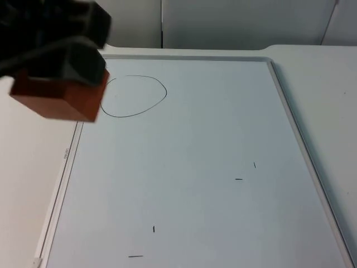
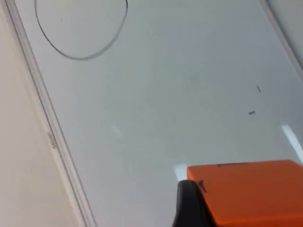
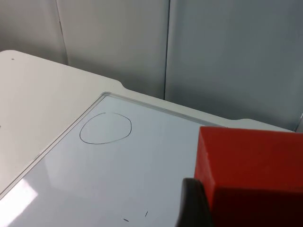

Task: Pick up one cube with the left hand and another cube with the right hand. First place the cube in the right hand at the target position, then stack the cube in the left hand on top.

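Grippers L (image 1: 61,84) & R (image 3: 208,208) raised, L clamping an orange cube (image 1: 58,97), R a red one.

Open whiteboard (image 1: 189,184) around the drawn circle (image 1: 134,96) — the left gripper (image 1: 67,70), clamping an orange cube (image 1: 58,97), hangs just beside it.

The smooth, glossy whiteboard sheet (image 1: 189,167) has a grey metal-looking frame (image 1: 295,134). The orange and red cubes (image 1: 58,97) (image 3: 251,170) look matt and smooth. The white tabletop (image 1: 329,84) is matt.
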You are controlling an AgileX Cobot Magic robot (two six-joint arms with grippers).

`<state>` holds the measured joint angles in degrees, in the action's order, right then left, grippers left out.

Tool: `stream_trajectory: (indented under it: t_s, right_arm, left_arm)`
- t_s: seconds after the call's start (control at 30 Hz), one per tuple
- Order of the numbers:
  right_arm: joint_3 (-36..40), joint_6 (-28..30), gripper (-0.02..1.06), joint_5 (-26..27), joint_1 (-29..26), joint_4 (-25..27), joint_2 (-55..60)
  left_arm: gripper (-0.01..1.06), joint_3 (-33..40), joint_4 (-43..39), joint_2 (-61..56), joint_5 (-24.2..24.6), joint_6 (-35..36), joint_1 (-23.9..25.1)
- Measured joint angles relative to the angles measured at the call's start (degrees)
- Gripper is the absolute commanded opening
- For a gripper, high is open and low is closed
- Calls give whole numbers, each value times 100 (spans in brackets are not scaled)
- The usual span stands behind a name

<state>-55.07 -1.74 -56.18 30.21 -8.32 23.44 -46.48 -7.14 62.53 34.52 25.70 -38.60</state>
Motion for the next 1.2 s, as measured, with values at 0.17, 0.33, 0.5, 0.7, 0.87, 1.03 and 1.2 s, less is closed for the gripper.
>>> stream_trajectory:
  t_s: [0.17, 0.33, 0.5, 0.7, 0.87, 1.03, 1.2]
  right_arm:
    - [0, -39, 0, 49, 0, 0, 0]
    - [0, -207, 0, 58, 0, 0, 0]
    - [0, -216, 0, 58, 0, 0, 0]
    - [0, -216, 0, 71, 0, 12, 117]
    - [0, -216, 0, 95, 0, 34, 365]
    - [0, -216, 0, 95, 0, 52, 646]
    - [3, -216, 0, 184, 0, 52, 958]
  left_arm:
    - [17, 0, -744, -979, 639, -319, 0]
    - [17, 0, -776, -1530, 852, -1050, 0]
    - [17, 0, -480, -1920, 891, -1810, 0]
    - [17, 0, -19, -2221, 916, -2570, 0]
    - [17, 0, 142, -2250, 916, -3006, 0]
    - [17, 91, 178, -2260, 915, -3149, 0]
    - [17, 405, 189, -2273, 791, -3113, 0]
